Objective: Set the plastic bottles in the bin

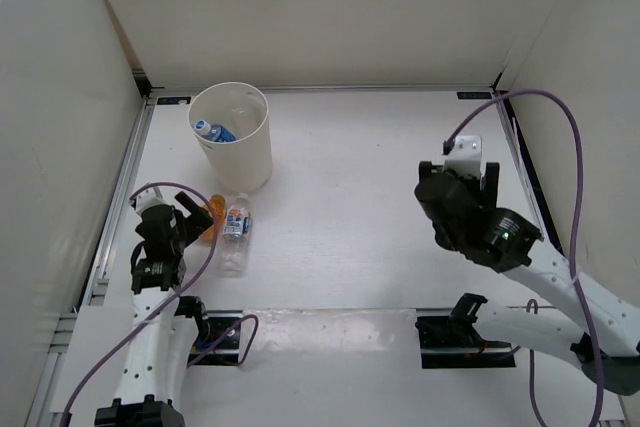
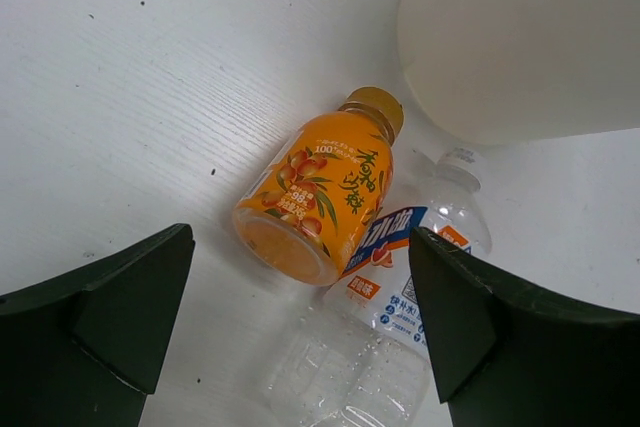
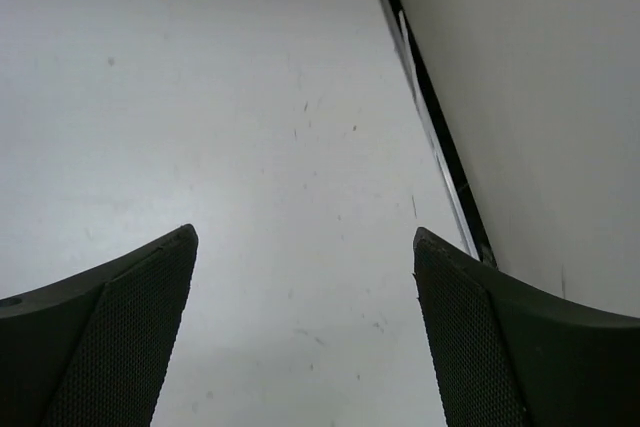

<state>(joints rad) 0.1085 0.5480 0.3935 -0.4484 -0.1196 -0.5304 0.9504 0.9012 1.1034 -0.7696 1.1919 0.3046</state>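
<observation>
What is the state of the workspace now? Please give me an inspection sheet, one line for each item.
Surface: white table, a few small dark specks.
Job's things: bin upright at far left, blue-label bottle inside it; orange bottle and clear bottle lie side by side on the table beside the bin.
Clutter: nothing seen.
Grippers: left gripper open above the orange bottle, holding nothing; right gripper open over bare table, holding nothing.
Cables: left cable loops by the left gripper; right cable arches over the right arm.
Surroundings: plain white walls on three sides.
</observation>
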